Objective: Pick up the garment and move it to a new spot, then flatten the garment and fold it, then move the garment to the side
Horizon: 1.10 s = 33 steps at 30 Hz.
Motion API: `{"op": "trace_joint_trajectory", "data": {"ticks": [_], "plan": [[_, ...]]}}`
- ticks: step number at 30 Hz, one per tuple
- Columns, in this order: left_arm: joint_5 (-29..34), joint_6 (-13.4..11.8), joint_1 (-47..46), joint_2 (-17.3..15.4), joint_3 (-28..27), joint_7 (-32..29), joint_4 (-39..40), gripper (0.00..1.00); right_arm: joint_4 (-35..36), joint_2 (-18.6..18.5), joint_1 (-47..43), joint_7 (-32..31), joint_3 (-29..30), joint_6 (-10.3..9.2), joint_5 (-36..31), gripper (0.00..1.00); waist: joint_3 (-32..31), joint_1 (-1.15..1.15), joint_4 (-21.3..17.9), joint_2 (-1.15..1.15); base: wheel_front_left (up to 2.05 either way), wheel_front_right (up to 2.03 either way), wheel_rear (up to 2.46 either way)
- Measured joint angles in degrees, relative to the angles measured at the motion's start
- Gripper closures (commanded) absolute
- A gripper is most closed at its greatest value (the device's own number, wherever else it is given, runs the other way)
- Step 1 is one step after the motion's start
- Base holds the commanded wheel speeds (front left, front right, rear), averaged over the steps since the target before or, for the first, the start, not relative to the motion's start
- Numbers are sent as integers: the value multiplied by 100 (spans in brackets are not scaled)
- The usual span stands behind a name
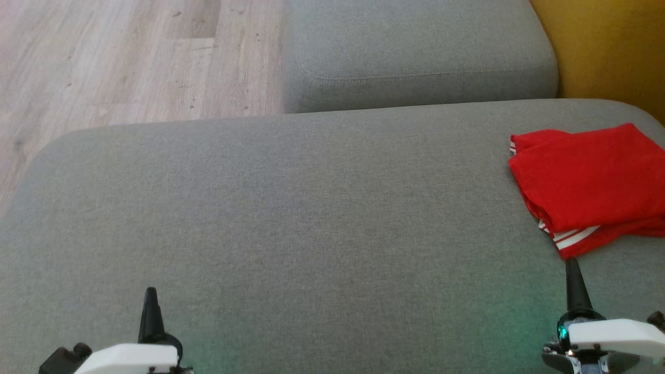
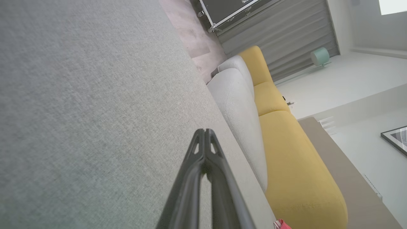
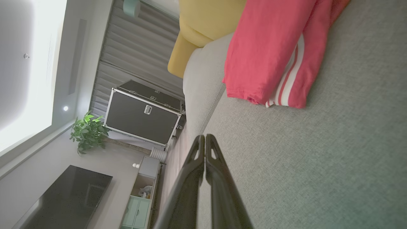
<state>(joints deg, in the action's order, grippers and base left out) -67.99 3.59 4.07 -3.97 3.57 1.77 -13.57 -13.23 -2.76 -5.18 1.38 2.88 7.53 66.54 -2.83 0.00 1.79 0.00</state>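
The garment (image 1: 592,182) is red with white stripes and lies folded at the right side of the grey sofa cushion (image 1: 291,208). The right wrist view shows the garment (image 3: 270,51) ahead and above the fingers. My right gripper (image 1: 572,270) is shut and empty, just short of the garment's near corner, not touching it. In its wrist view the right gripper (image 3: 205,137) has both fingers pressed together. My left gripper (image 1: 150,298) sits at the lower left, shut and empty, over bare cushion. Its wrist view shows the left gripper (image 2: 203,132) tips closed; a red scrap of garment (image 2: 281,225) peeks at the bottom edge.
A second grey cushion (image 1: 415,52) lies behind, across a gap. Wooden floor (image 1: 104,62) is at the far left. A yellow sofa part (image 1: 608,47) stands at the right rear. A black flight case (image 3: 143,114), a plant (image 3: 87,132) and a dark screen (image 3: 66,197) are across the room.
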Motion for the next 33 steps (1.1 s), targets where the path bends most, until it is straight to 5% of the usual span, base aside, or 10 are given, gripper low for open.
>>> {"op": "trace_joint_trajectory", "data": {"ticks": [33], "plan": [[-2205,297,-588,10,-502,-532,-167,100,-229,-2,696,-545,287,0,2256,100,263,0,-156,0,0,0,0]]}}
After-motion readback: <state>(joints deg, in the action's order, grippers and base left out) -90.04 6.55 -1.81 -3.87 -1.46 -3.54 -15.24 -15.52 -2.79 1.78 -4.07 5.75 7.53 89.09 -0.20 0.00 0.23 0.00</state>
